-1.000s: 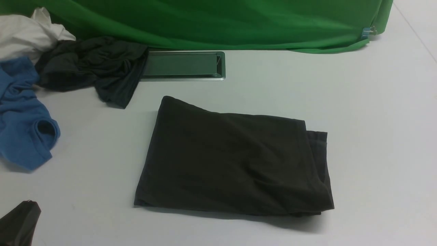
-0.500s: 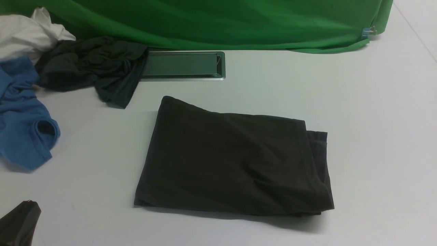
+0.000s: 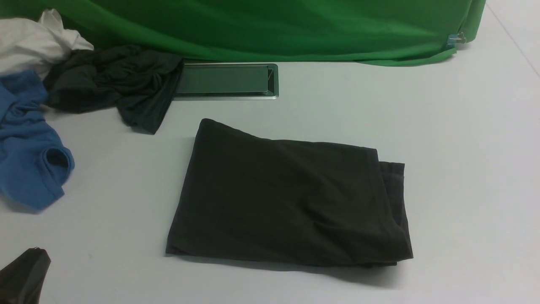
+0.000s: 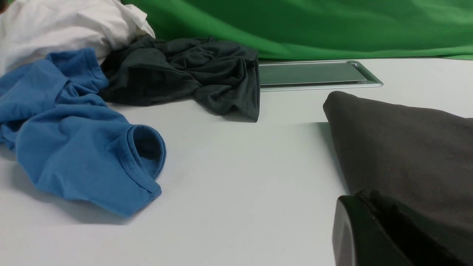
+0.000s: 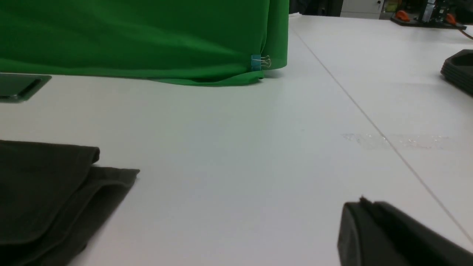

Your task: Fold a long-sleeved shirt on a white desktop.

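Observation:
The long-sleeved shirt (image 3: 287, 198) lies folded into a dark brown-black rectangle in the middle of the white desktop (image 3: 464, 126), with layered edges showing on its right side. No lettering shows. My left gripper (image 3: 23, 274) sits at the near left, apart from the shirt; in the left wrist view the left gripper (image 4: 361, 193) is shut and empty, with the shirt (image 4: 406, 147) just beyond it. In the right wrist view my right gripper (image 5: 364, 201) is shut and empty, well to the right of the shirt (image 5: 40, 184). The front view does not show it.
A silver cable hatch (image 3: 225, 80) lies behind the shirt. A dark grey-teal garment (image 3: 114, 82), a bright blue garment (image 3: 29, 147) and a white cloth (image 3: 33, 40) are heaped at the far left. The green backdrop (image 3: 270, 25) runs along the back. Black trays (image 5: 458, 70) stand far right.

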You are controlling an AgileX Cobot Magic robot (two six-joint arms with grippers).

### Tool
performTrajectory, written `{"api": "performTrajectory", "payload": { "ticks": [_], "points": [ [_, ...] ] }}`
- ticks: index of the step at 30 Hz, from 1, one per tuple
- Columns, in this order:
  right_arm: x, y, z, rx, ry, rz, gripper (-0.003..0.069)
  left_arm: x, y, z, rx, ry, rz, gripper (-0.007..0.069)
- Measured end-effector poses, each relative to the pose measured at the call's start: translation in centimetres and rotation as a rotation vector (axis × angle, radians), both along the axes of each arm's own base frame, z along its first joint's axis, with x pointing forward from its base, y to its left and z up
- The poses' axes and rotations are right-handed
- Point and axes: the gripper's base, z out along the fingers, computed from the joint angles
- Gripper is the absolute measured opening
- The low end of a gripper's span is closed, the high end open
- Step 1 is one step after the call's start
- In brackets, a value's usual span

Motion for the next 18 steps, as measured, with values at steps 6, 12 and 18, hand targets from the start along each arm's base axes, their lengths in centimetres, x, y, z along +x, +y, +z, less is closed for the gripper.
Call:
{"api": "performTrajectory", "payload": {
  "ticks": [6,12,18],
  "points": [
    [0.00,0.00,0.00,0.000,0.000,0.000,0.0060,0.00,0.00,0.00,0.000,0.000,0.000,0.0018],
    [0.00,0.00,-0.01,0.000,0.001,0.000,0.0078,0.00,0.00,0.00,0.000,0.000,0.000,0.0018],
    [0.00,0.00,-0.01,0.000,0.001,0.000,0.0095,0.00,0.00,0.00,0.000,0.000,0.000,0.0018]
  ]
}}
